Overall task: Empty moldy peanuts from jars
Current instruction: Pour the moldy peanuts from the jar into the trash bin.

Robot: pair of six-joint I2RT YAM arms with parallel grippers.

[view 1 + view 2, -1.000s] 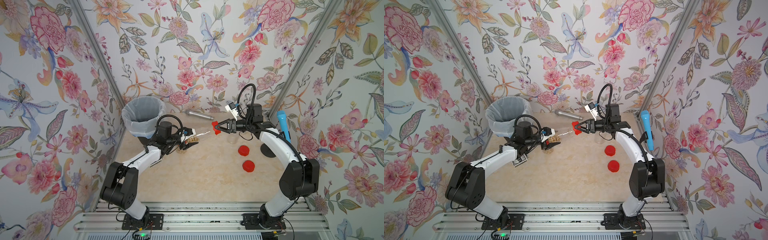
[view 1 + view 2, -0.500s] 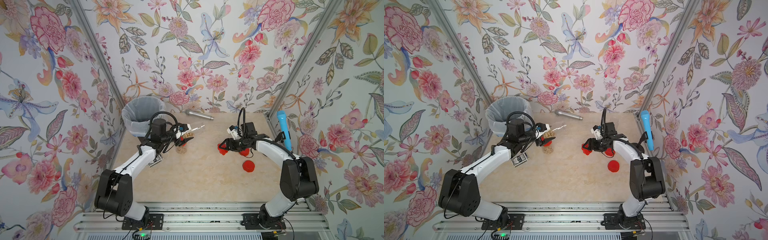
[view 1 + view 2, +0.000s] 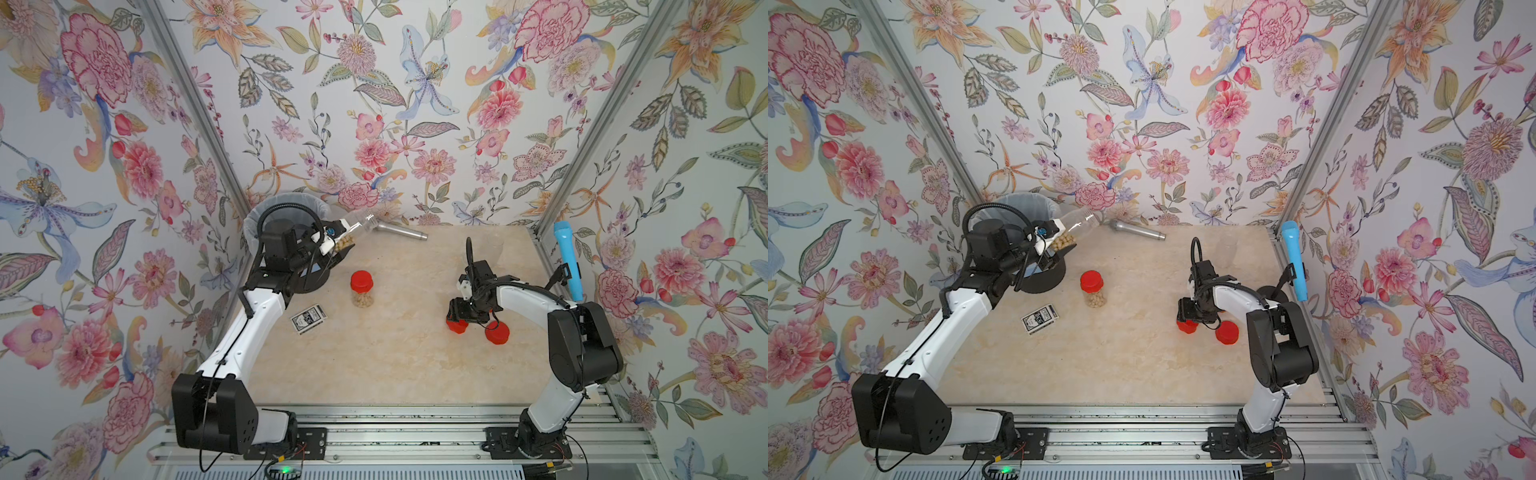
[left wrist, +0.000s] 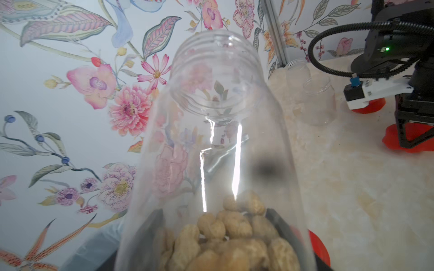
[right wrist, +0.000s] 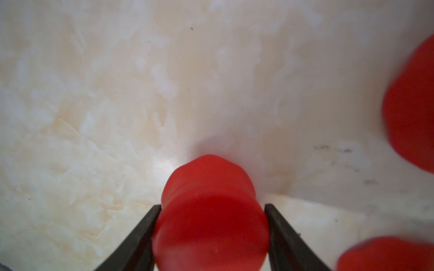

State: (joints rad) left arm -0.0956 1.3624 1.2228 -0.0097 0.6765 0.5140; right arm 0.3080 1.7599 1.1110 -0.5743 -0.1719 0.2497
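Card box (image 3: pixel 308 319) print too small; no legible text.

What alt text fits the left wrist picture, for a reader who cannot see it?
A clear open jar, held close to the camera, fills the middle; pale peanuts lie in its near end and its mouth points at a flowered wall. Beyond it, two empty jars stand on a table near red lids.

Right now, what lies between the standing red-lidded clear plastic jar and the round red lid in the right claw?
Only bare beige marble tabletop between jar and lid, in both top views.
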